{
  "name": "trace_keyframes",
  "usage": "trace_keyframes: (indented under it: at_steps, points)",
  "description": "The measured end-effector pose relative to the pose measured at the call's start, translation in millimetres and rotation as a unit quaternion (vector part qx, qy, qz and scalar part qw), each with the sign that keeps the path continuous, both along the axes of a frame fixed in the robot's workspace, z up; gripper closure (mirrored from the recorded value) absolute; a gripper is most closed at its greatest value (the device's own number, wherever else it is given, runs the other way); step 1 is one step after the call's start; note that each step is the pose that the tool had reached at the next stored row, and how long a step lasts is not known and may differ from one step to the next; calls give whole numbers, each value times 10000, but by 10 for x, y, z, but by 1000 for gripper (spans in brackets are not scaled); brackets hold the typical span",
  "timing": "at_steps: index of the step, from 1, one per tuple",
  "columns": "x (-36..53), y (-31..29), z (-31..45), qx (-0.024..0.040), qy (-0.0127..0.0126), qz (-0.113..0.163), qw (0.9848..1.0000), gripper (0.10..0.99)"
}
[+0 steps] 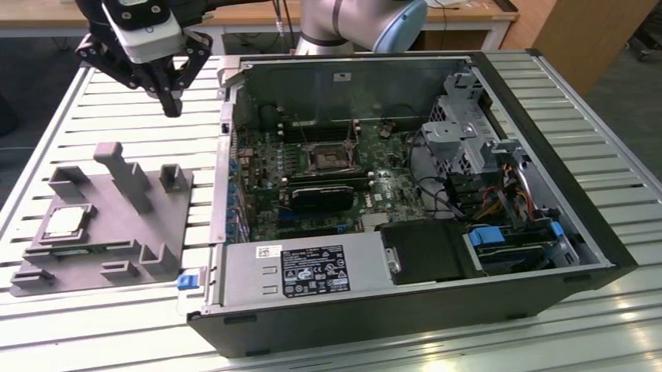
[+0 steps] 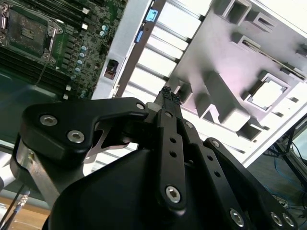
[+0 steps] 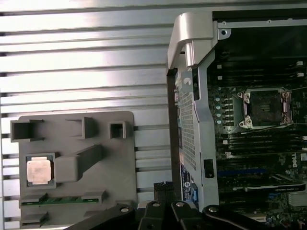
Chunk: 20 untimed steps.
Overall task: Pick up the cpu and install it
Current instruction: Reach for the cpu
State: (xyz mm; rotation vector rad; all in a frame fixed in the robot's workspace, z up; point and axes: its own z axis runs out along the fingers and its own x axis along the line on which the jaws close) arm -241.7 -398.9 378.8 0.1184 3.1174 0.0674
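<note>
1. The claw [image 1: 172, 107] hangs over the slatted tabletop [image 1: 135, 133], near the wall of the open computer case [image 1: 352, 77]; its fingertips are pressed together, pinching nothing
2. The cpu [image 1: 64, 221] lies flat, silver top up, in a square recess of the grey holder block [image 1: 108, 226], well apart from the claw
3. The motherboard socket [image 1: 331, 159] sits inside the case, beyond its side wall from the block

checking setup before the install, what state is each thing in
Small silver square cpu: lying flat in a recess of the grey plastic block, untouched.
Black gripper: shut, empty, above the slatted table.
Black computer case: on its side, open.
Dark square motherboard socket: no chip seated.
</note>
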Motion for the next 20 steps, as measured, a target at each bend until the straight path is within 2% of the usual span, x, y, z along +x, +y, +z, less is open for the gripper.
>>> trace_keyframes:
  at_steps: [20]
  points:
    - [-90,0,-15,0,1,0,10000,980]
